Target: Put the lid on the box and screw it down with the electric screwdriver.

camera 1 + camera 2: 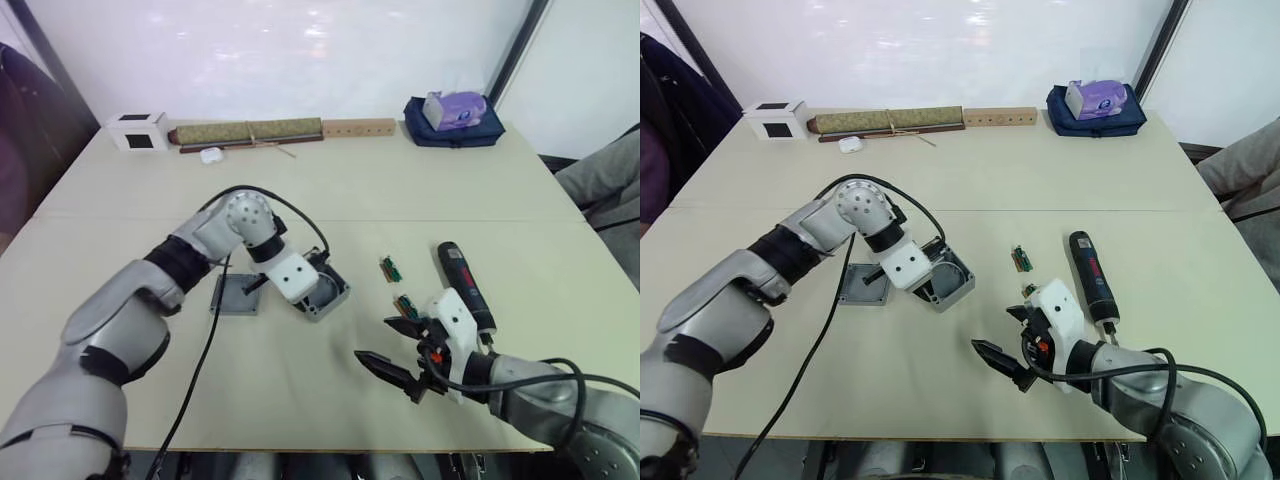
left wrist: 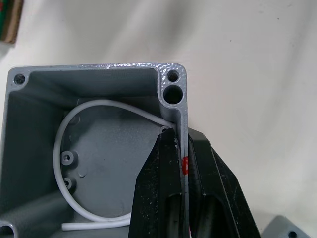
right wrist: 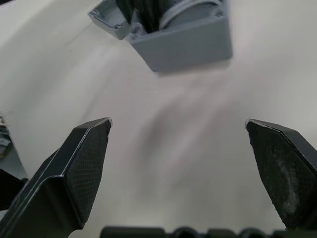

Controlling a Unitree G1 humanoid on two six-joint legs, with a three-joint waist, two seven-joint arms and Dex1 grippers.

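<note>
Nearest, right gripper hovers spread wide and empty over the pale surface, the black pen-shaped electric screwdriver with red label lying just beyond it, smooth and round, likely to roll unless taken mid-body. Mid-surface, left gripper is pinched shut on one wall of the deep square grey box, rigid cast-looking, its white wire loop the fragile part. The shallow grey lid lies flat just left of it: light, best taken by its edges.
</note>
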